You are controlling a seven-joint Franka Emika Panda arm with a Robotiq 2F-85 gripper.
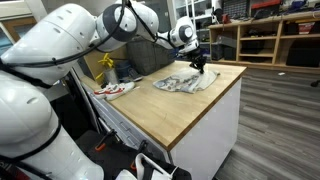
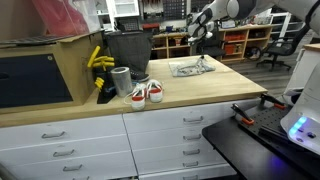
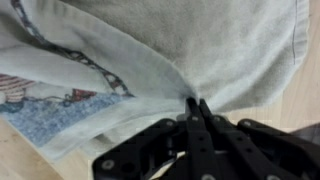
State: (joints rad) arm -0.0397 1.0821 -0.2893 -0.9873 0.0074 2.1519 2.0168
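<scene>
A light grey cloth point(image 1: 187, 80) with a printed patch lies crumpled on the wooden worktop point(image 1: 190, 115), toward its far end. My gripper point(image 1: 201, 63) stands over the cloth's far edge and is shut on a pinched fold of it. In the wrist view the black fingers point(image 3: 196, 112) meet tip to tip on a raised ridge of the cloth point(image 3: 150, 50), which fans out from the pinch; the print shows at the left. In an exterior view the cloth point(image 2: 193, 68) sits at the back of the counter under the gripper point(image 2: 203, 57).
A pair of white and red shoes point(image 2: 146, 93) rests near the counter's other end, beside a grey cup point(image 2: 121, 80), a black bin point(image 2: 128, 50) and a yellow object point(image 2: 97, 62). Drawers point(image 2: 160, 135) front the counter. Shelves point(image 1: 270, 35) stand behind.
</scene>
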